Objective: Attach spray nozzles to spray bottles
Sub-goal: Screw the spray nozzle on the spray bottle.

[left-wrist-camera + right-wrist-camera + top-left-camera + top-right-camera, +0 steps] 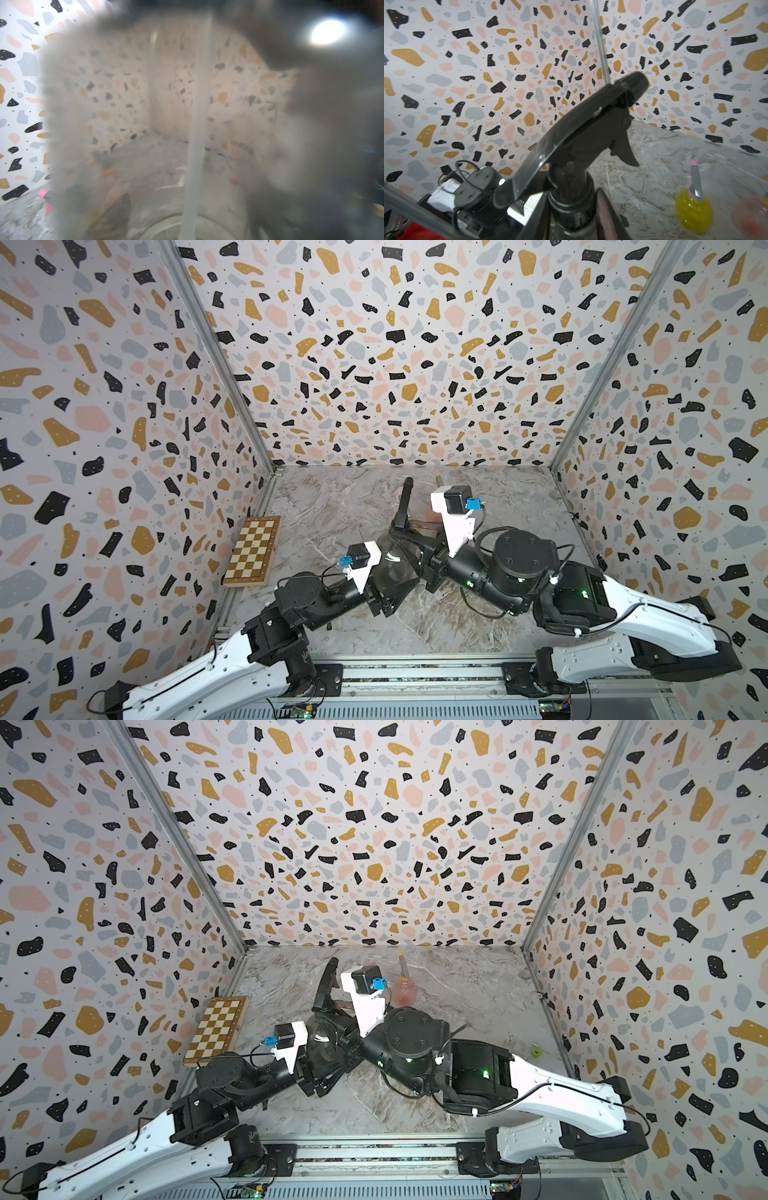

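1. The right jaws are drawn in narrow on the collar of the black nozzle. In the right wrist view a finger lies against the side of that collar. The head and trigger rise tilted above it.
2. The left jaws are closed to the width of the smoky grey bottle and clasp its round belly from the near side. The left wrist view is almost filled by the bottle's blurred wall.
3. The dip tube runs down inside the grey bottle, so the black nozzle sits over its neck. I cannot tell whether the collar is threaded on, or whether the bottle's base touches the tabletop.
4. The left arm and right arm meet over the middle of the tabletop, with bottle and nozzle between them.
5. Behind them, toward the back wall, the pale pink bottle stands upright. A grey nozzle with an orange tip sits on it.
6. In the right wrist view the yellow bottle stands on the tabletop, wearing a grey nozzle with a pink tip.
7. A chessboard lies at the tabletop's left edge, well apart from the bottles.
8. A small green thing lies near the right wall, too small to make out.
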